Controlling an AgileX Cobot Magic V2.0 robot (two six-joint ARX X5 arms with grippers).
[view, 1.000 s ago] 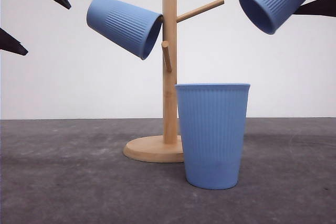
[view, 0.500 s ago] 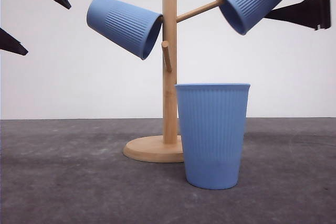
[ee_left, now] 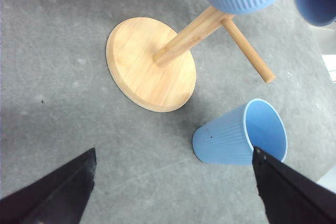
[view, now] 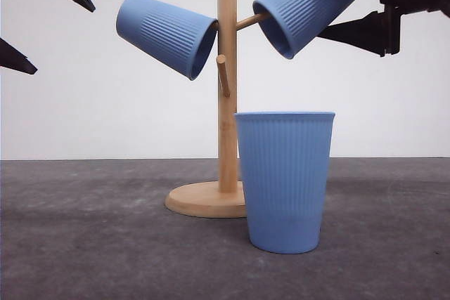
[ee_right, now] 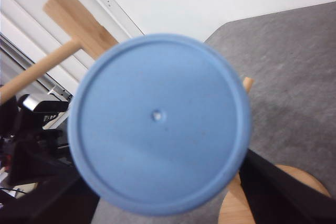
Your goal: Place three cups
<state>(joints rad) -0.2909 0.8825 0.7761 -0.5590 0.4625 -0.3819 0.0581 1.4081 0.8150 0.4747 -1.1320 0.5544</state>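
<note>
Three cups, count: one is hung, one is being hung, one is waiting on the worktop (view: 84,244).
Hung cup (view: 167,35): it is seated mouth-first on a left peg of the wooden rack (view: 227,82), tilted, base pointing up and to the left.
Carried cup (view: 306,9): a second ago it was held clear to the right of the upper right peg (view: 249,20); it has since been brought leftward, and the peg's tip is now taken into its mouth (how deep cannot be judged from the front).
Right end effector (view: 342,1): its dark fingers are pinched on the carried cup near the base, one above and one below; in the right wrist view the cup's flat base (ee_right: 159,123) is seen face-on.
Left end effector (ee_left: 173,187): its fingers are spread and nothing is held; it is parked high at the left, well apart from the rack.
Standing cup (view: 285,180): it is upright on the worktop, just right of and nearer than the rack's round base (view: 204,199), untouched.
Meaning for the task: the second placement is judged nearly done, with release yet to be made; a slip off the peg is the risk if the cup is let go too shallow.
Remaining: the short peg (view: 223,75) on the near side of the post is free for the third cup.
</note>
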